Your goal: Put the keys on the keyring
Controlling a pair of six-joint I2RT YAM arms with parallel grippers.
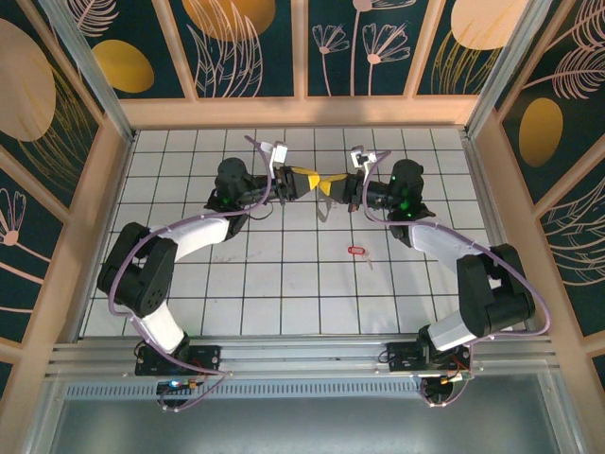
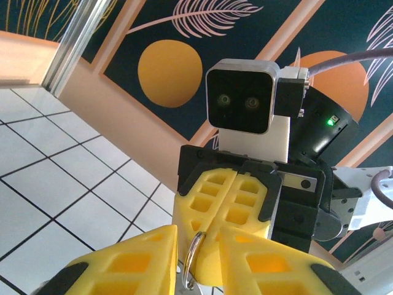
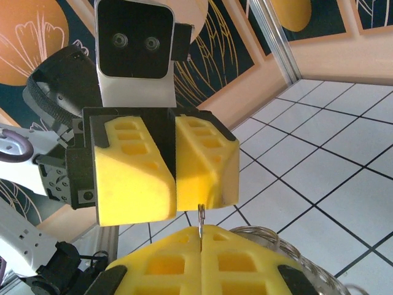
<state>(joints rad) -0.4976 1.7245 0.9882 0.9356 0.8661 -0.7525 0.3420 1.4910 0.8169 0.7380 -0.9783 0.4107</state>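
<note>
White grid table [image 1: 284, 274]; keyring [image 2: 190, 258] half-hidden in right claw [image 3: 201, 232]

Keyring [image 2: 193, 257]: polished metal wire, smooth and reflective. Key [image 1: 356, 251]: red head, too small to tell its finish. Fingers [image 2: 132, 264] of the left gripper [image 2: 198, 249] and the right gripper [image 3: 201, 232]: yellow moulded plastic, matt, finely grained, with recessed cells. Finger carriers [image 2: 264, 184]: black matt plastic. Table [image 1: 284, 274]: smooth white semi-gloss tiles with dark joints. Camera housing [image 2: 242, 101]: 1 glossy black face, white satin body. Front rail [image 1: 302, 352]: bare grey metal.
</note>
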